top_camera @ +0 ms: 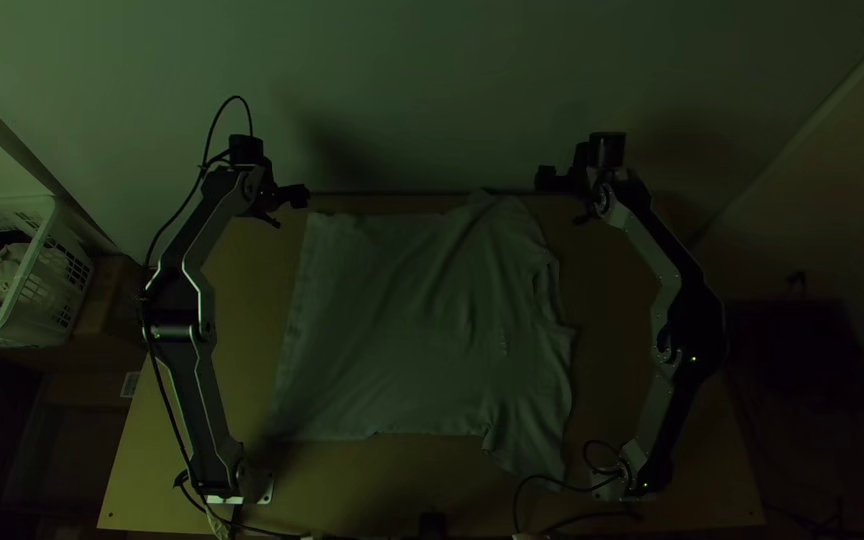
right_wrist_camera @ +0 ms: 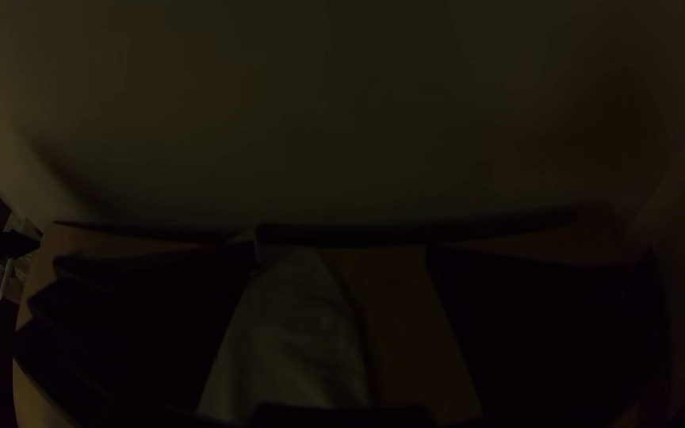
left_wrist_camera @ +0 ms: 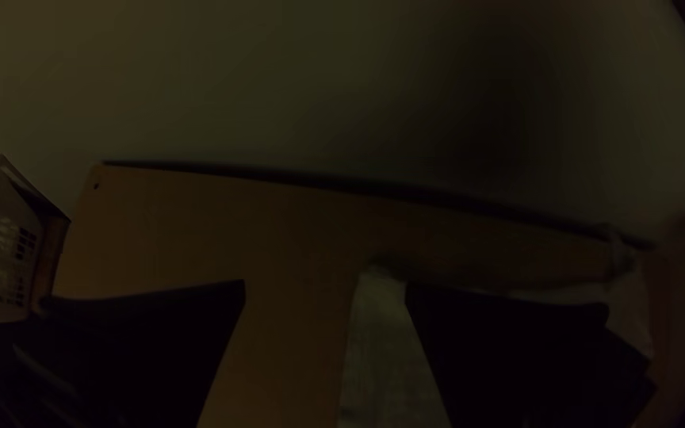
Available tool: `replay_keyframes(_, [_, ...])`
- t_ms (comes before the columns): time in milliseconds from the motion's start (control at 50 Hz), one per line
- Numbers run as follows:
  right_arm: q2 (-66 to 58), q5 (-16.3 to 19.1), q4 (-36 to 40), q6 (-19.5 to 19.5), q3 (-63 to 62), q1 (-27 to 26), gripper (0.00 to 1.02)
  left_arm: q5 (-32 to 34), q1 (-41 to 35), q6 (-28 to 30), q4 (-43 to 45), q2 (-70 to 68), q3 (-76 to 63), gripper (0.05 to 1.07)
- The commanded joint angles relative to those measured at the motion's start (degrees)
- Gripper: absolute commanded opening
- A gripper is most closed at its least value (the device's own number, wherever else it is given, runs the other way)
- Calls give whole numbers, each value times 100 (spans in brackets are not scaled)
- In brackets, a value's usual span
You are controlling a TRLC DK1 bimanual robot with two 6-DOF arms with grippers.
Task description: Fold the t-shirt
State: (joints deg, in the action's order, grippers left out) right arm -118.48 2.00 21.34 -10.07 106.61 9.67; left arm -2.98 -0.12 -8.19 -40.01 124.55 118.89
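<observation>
Wooden table (top_camera: 612, 335) — t-shirt (top_camera: 412, 320) spread | dim wall (top_camera: 402, 80) behind, basket (top_camera: 57, 285) leftward | both jaws wide apart — empty

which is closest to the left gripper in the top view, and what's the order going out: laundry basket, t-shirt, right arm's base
From the left gripper, nearest first:
1. t-shirt: spread on the table, one corner just beside the gripper
2. laundry basket: off the table's left side
3. right arm's base: across the shirt, lower right
</observation>
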Motion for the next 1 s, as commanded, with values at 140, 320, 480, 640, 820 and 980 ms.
replay_keyframes(140, [-273,11,160,-136,255,184,98,-88,-111,-166,-165,544,539,101])
replay_keyframes(320, [-308,11,160,-171,247,193,98,-141,-190,-157,-183,834,644,101])
replay_keyframes(480, [-308,11,160,-198,167,202,98,-291,-322,-166,-130,1036,697,101])
replay_keyframes(640, [-325,11,160,-215,97,228,98,-414,-392,-166,-104,1247,846,101])
replay_keyframes(820, [-308,11,160,-250,150,228,98,-528,-392,-157,-104,1414,899,100])
replay_keyframes(980, [-290,11,160,-312,141,246,98,-589,-392,-96,-112,1511,864,84])
